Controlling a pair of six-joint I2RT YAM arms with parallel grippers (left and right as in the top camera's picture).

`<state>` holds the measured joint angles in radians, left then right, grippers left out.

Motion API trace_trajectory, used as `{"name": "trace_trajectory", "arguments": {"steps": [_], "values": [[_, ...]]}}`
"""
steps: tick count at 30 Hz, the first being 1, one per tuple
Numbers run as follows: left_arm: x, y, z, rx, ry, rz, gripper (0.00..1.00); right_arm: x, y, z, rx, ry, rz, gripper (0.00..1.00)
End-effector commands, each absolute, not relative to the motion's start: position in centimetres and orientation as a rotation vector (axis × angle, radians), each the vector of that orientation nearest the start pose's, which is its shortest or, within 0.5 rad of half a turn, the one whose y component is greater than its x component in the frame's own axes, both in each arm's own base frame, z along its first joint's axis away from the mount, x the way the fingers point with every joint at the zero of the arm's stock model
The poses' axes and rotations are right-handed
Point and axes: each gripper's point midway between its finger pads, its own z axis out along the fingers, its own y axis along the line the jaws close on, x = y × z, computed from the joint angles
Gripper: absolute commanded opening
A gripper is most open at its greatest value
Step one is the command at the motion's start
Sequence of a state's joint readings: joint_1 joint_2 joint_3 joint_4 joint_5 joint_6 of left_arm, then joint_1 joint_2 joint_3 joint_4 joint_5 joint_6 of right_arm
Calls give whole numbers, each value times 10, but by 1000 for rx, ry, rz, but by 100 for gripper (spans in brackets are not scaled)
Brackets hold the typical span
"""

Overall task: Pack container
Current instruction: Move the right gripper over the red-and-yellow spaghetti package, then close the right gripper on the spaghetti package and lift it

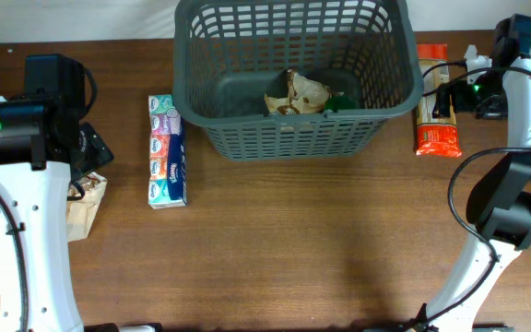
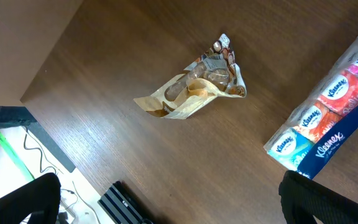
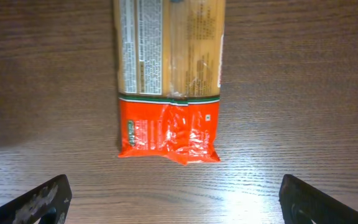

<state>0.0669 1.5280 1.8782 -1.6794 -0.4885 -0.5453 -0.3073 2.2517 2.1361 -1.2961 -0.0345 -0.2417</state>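
The dark grey basket (image 1: pixel 284 136) stands at the back middle of the table. Inside it lie a crumpled brown-gold bag (image 1: pixel 295 92) and a green item (image 1: pixel 341 103). A Kleenex tissue multipack (image 1: pixel 167 150) lies left of the basket and also shows in the left wrist view (image 2: pixel 328 118). A crumpled tan snack bag (image 2: pixel 194 87) lies at the far left (image 1: pixel 86 205). A spaghetti pack with an orange-red end (image 3: pixel 166 81) lies right of the basket (image 1: pixel 434 115). My left gripper (image 2: pixel 173 205) is open and empty above the table near the snack bag. My right gripper (image 3: pixel 176 202) is open and empty above the spaghetti pack.
The table's left edge runs close to the snack bag, with a black device (image 2: pixel 126 205) and cables below it. Both white arms (image 1: pixel 21 231) (image 1: pixel 505 203) stand at the front corners.
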Motion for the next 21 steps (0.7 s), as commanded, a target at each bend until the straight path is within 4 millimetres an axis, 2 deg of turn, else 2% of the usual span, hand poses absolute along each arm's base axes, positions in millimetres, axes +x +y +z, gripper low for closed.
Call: {"name": "trace_trajectory", "arguments": {"steps": [1,12,21], "values": [[266,100,296,-910,2590,584,100,451,-147,92,144,3017,-57,99],[269,100,297,-911,2578,578,100,454,-146,84,157,3020,-36,99],[270,100,297,-911,2573,575,100,457,-135,64,127,3059,-6,99]]}}
